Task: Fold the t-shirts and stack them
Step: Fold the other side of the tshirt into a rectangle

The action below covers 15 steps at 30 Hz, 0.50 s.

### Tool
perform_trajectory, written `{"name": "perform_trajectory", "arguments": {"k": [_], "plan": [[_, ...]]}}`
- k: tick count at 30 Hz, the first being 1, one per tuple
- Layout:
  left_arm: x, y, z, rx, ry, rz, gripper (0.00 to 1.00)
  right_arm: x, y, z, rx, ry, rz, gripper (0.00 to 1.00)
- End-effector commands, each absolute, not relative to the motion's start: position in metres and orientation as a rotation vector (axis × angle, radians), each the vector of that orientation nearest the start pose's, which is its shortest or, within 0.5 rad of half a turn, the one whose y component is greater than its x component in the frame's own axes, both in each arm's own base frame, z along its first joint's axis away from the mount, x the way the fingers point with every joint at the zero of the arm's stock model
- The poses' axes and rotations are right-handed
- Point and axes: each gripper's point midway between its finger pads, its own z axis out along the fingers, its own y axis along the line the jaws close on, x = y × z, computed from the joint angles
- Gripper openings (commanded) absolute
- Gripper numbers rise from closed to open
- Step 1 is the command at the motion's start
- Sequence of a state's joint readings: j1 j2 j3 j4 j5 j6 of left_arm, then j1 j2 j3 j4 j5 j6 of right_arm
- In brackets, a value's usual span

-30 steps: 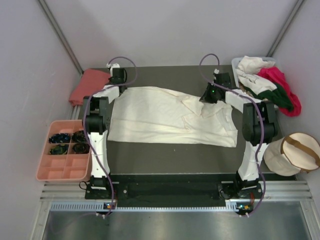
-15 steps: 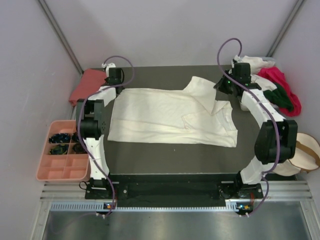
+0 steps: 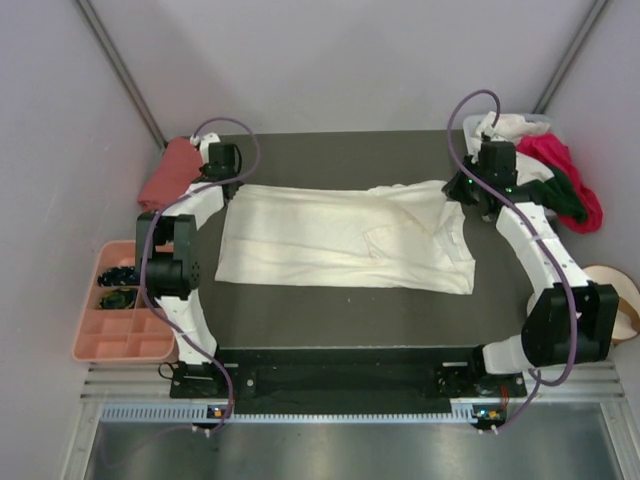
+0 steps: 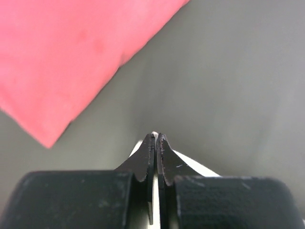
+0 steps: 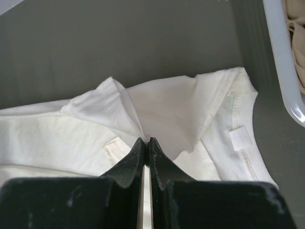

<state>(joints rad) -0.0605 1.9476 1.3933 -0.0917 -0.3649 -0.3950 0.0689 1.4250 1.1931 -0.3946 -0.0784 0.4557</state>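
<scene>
A large cream-white t-shirt [image 3: 340, 235] lies spread across the dark table. My left gripper [image 3: 222, 178] is shut on its far left corner; a sliver of cream cloth [image 4: 190, 164] shows beside the closed fingers [image 4: 157, 143]. My right gripper [image 3: 470, 188] is shut on a pinch of the cream shirt [image 5: 167, 109] at its far right, near the neckline and label. A salmon-pink shirt [image 3: 168, 172] lies folded at the far left and shows in the left wrist view [image 4: 66, 52]. A heap of white, magenta and dark green shirts [image 3: 545, 175] lies at the far right.
A pink compartment tray [image 3: 122, 318] stands off the table's left edge. A round beige pouch [image 3: 625, 300] sits at the right edge. A white bin rim [image 5: 286, 62] holds the heap at the far right. Grey walls close in on three sides.
My right gripper has drawn the shirt's raised far right part out to the right and up. My left gripper has shifted slightly left along the far edge with its corner.
</scene>
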Motion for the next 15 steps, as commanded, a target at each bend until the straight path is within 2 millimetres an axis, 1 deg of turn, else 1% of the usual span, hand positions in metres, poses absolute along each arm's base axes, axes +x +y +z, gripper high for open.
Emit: {"name": "perform_trajectory", "arguments": {"k": [1, 2, 4, 7, 9, 10, 12, 15], "plan": [[0.513, 0.028, 0.122, -0.668, 2.035, 0.149, 0.0, 0.395, 0.041, 0.22, 0.427, 2.127, 0.302, 0.0], [0.507, 0.027, 0.119, -0.676, 2.043, 0.145, 0.0, 0.393, 0.039, 0.22, 0.433, 2.125, 0.297, 0.0], [0.503, 0.026, 0.115, -0.694, 2.051, 0.139, 0.0, 0.388, 0.034, 0.218, 0.457, 2.126, 0.292, 0.0], [0.498, 0.024, 0.107, -0.707, 2.073, 0.132, 0.0, 0.383, 0.024, 0.225, 0.489, 2.098, 0.259, 0.0], [0.496, 0.024, 0.107, -0.713, 2.075, 0.129, 0.0, 0.379, 0.019, 0.232, 0.504, 2.075, 0.243, 0.0], [0.495, 0.024, 0.105, -0.718, 2.078, 0.128, 0.0, 0.377, 0.019, 0.234, 0.505, 2.074, 0.241, 0.0], [0.494, 0.024, 0.106, -0.725, 2.078, 0.128, 0.0, 0.375, 0.016, 0.243, 0.507, 2.051, 0.236, 0.0], [0.49, 0.024, 0.105, -0.733, 2.084, 0.132, 0.0, 0.37, 0.016, 0.25, 0.495, 2.048, 0.235, 0.0]]}}
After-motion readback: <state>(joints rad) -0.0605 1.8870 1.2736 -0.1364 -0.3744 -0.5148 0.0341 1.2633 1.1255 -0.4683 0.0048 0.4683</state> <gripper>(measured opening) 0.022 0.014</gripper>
